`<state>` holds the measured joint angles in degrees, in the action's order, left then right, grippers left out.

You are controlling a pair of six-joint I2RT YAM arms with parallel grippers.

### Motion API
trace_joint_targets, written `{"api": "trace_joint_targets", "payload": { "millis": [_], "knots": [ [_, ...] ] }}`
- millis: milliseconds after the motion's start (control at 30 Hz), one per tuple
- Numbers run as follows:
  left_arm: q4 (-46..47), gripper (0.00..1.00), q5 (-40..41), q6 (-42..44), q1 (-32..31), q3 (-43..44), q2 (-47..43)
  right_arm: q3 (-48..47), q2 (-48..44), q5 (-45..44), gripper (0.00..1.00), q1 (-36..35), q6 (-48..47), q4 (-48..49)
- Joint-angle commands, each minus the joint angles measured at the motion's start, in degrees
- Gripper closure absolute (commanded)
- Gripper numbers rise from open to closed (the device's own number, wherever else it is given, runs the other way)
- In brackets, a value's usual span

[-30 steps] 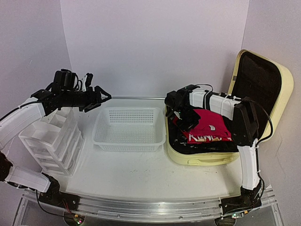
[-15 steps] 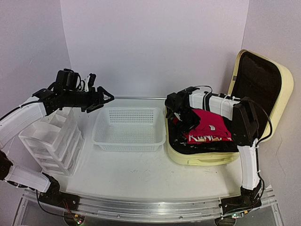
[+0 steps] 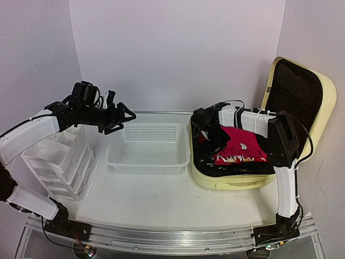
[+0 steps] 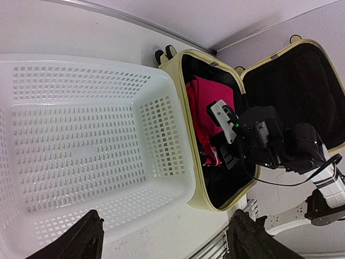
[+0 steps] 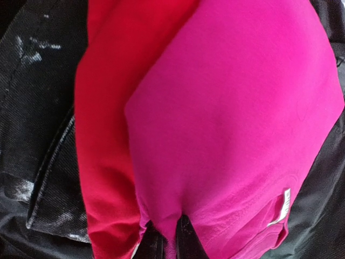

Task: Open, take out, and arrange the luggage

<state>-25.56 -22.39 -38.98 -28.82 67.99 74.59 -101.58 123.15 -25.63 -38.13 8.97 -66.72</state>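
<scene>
The pale-yellow suitcase (image 3: 229,182) lies open at the right, lid (image 3: 323,102) upright with black lining. Folded pink and red clothes (image 3: 240,144) lie inside on dark garments; the suitcase also shows in the left wrist view (image 4: 223,202). My right gripper (image 3: 207,136) is down in the suitcase, shut on the edge of the pink garment (image 5: 232,118), which bunches between its fingertips (image 5: 188,240). A red garment (image 5: 105,135) lies beside it. My left gripper (image 3: 124,117) is open and empty above the left back corner of the white mesh basket (image 3: 148,148), its fingers (image 4: 81,240) spread wide.
A white plastic drawer unit (image 3: 59,159) stands at the left under the left arm. The mesh basket (image 4: 81,140) holds nothing and touches the suitcase's left side. Black denim (image 5: 38,124) lies under the bright clothes. The wall is close behind.
My left gripper has moved slightly right above the basket's left corner, staying open. My right gripper has stayed in the suitcase on the clothes.
</scene>
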Motion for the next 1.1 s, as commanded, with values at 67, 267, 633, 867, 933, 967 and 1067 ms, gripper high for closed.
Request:
{"api": "trace_joint_targets", "payload": {
  "millis": [67, 267, 633, 867, 933, 967, 1067],
  "knots": [
    [1.8, 0.2, -2.1, -8.9, -2.6, 5.0, 5.2, 5.7, -8.6, 2.4, 1.0, 1.9, -1.5, 7.0],
    [8.3, 0.2, -6.1, -20.2, -6.4, 8.7, 15.1, 12.4, -16.6, 11.2, 1.0, 5.3, -3.1, 14.1],
    [14.2, 0.17, -10.0, -36.0, -13.7, 32.2, 39.3, 20.3, -23.1, 25.8, 1.0, 11.9, -3.2, 21.4],
    [14.3, 0.17, -8.6, -44.0, -17.9, 48.1, 53.5, 22.1, -25.8, 27.9, 1.0, 12.3, -4.4, 23.8],
    [14.3, 0.16, -8.0, -45.0, -18.6, 52.8, 58.1, 22.4, -26.1, 28.1, 1.0, 12.3, -4.8, 24.1],
    [14.3, 0.16, -8.0, -45.2, -19.0, 55.5, 60.0, 22.6, -26.3, 28.2, 1.0, 12.4, -4.9, 24.3],
    [14.3, 0.17, -8.7, -47.2, -20.2, 62.5, 65.3, 23.6, -27.4, 28.9, 1.0, 12.7, -5.1, 24.8]
  ]
}}
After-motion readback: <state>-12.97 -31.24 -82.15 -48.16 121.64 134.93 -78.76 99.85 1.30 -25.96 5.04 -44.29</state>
